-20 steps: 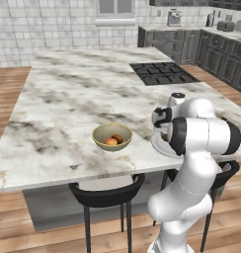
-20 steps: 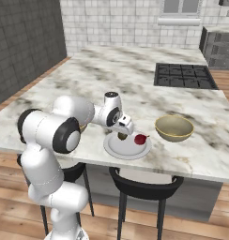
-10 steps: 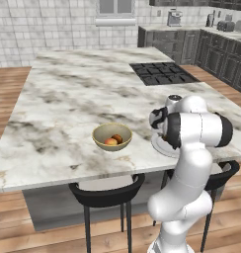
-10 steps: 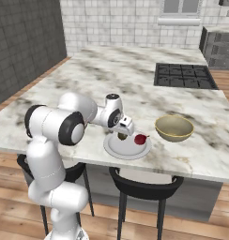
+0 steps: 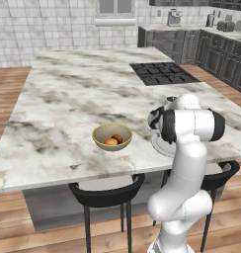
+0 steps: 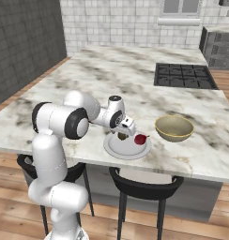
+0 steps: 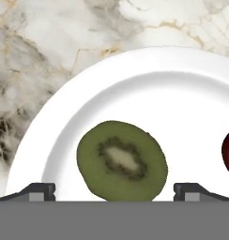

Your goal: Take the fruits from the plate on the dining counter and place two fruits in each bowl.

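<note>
Kiwi half (image 7: 122, 161): round, green cut face, pale core ringed with dark seeds; lies on plate (image 7: 182, 101). Plate: smooth white, flat, round, near front edge of marble counter (image 6: 125, 79). Dark red fruit (image 6: 140, 139) beside kiwi. Tan bowl (image 5: 111, 136) holds two orange-red fruits; second bowl (image 6: 174, 128) beside plate. Claw (image 7: 114, 191): spread wide, straddling kiwi, holding nothing.

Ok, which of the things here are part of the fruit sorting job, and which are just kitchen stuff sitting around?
Part of the job:
plate
kiwi half on it, between the open gripper tips
dark red fruit on the plate
bowl with two fruits
empty bowl
dining counter

Just around:
cooktop
stools
back-counter appliances
</note>
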### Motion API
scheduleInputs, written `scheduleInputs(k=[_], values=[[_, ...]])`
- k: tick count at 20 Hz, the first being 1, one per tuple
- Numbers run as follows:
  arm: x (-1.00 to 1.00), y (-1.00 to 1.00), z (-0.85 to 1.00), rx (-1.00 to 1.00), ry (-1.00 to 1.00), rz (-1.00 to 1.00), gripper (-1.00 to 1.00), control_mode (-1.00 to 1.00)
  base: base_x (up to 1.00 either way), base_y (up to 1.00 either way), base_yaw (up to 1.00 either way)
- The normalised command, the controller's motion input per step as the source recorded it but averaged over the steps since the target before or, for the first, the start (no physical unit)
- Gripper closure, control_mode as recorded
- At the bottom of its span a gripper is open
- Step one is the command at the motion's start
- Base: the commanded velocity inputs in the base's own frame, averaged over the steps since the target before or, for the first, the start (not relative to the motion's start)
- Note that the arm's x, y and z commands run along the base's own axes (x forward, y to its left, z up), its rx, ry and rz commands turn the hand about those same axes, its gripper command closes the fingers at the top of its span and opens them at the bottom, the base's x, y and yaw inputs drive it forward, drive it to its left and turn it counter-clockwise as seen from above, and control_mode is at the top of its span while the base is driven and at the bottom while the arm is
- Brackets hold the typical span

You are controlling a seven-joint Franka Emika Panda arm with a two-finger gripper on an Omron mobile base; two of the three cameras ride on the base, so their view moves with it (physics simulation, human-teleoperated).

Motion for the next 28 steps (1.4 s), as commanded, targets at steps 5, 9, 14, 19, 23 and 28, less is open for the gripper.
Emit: scheduleInputs(k=[5,9,14,19,23,28], values=[[0.13,-0.06,-0.09,0.0,0.0,0.0,-1.0,-1.0,0.0,0.0,0.0],[0.0,0.0,-0.16,0.0,0.0,0.0,-1.0,-1.0,0.0,0.0,0.0],[0.0,0.0,-0.23,0.0,0.02,0.0,-1.0,-1.0,0.0,0.0,0.0],[0.01,0.0,-0.09,0.0,0.0,0.0,1.0,-1.0,0.0,0.0,0.0],[0.0,0.0,0.0,0.0,0.0,0.0,1.0,-1.0,0.0,0.0,0.0],[-0.03,-0.08,0.18,0.0,-0.03,0.0,1.0,-1.0,0.0,0.0,0.0]])
